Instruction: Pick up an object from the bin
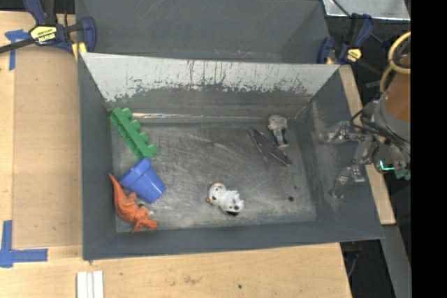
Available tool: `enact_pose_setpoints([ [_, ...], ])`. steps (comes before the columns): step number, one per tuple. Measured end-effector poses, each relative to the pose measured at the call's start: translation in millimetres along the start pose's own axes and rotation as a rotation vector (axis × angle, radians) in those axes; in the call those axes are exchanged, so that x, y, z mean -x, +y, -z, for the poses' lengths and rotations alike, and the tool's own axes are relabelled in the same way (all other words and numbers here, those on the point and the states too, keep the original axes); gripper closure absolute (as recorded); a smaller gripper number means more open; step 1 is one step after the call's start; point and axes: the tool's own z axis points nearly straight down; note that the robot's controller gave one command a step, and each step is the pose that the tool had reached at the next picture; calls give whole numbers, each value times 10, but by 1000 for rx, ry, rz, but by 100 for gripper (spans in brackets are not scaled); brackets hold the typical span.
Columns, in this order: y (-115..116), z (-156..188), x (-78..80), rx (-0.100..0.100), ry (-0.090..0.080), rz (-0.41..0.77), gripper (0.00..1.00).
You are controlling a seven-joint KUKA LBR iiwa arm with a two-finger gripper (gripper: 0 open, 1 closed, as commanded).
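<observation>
Grey bin (209, 31), pincer (336, 158) spread (empty) over right wall, flat purple toy (271, 148) nearest.

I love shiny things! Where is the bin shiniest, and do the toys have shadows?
Camera view: the bin's back wall is brightest, pale with dark streaks. A thin shine runs along the floor just below it, and the floor dims toward the front. The blue cup and small white toy cast only faint shadows. The metal gripper glints by the right wall.
</observation>
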Motion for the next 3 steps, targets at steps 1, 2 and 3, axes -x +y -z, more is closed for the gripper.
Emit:
enact_pose_setpoints([
  [1,6,32,17,-1,-7,3,0],
  [2,244,-664,379,-1,-13,-67,0],
  [3,394,-800,577,1,0,-84,0],
])
